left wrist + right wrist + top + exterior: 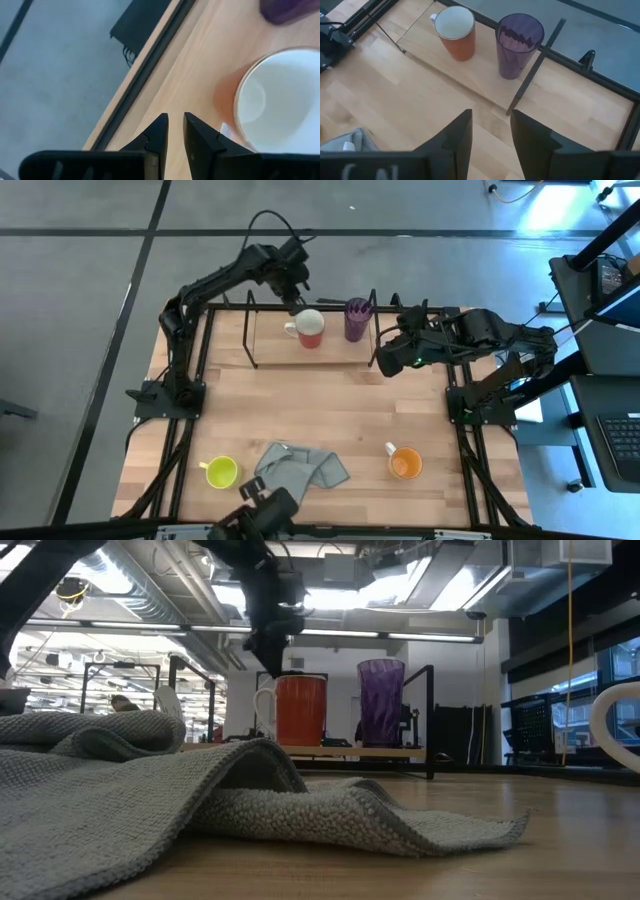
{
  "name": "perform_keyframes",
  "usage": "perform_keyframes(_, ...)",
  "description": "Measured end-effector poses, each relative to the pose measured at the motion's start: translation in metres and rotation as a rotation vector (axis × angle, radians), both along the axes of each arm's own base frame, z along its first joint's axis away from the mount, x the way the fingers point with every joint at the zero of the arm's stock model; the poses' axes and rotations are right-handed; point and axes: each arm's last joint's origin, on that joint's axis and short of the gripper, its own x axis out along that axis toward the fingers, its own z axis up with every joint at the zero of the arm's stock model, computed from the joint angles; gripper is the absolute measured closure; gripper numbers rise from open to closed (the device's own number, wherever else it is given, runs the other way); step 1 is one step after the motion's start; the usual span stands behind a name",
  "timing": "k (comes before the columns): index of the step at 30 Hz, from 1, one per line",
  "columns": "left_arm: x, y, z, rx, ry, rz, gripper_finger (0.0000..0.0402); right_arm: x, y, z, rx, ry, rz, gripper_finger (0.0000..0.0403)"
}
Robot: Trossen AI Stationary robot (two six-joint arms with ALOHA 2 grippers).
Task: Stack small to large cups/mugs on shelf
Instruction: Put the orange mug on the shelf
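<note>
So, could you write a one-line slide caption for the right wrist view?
Open right gripper faces the shelf, where a red mug and purple tumbler stand.

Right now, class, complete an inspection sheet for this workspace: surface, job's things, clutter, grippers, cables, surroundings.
Surface: light wooden table, bare in the middle.
Job's things: red mug with white inside and purple tumbler upright, side by side on the shelf; yellow-green mug and orange mug at the near edge.
Clutter: crumpled grey cloth between those two mugs.
Grippers: left gripper just above the red mug, holding nothing, fingers a narrow gap apart; right gripper open, empty, beside the shelf's tumbler end.
Cables: black cable looping above the left arm.
Surroundings: grey floor, desk with keyboard at right.
</note>
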Motion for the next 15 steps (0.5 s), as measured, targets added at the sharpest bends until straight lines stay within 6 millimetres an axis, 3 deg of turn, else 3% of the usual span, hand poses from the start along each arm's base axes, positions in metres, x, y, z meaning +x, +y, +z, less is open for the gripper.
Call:
perform_keyframes(7,-0.012,0.005,-0.006,-0.057,0.043,0.037,0.0349,0.000,0.000,0.000,0.008,0.002,0.005,0.0267)
perform_keyframes(15,-0.011,-0.009,-0.044,-0.240,0.086,-0.019,0.0349,0.000,0.000,0.000,0.013,0.001,0.005,0.0267)
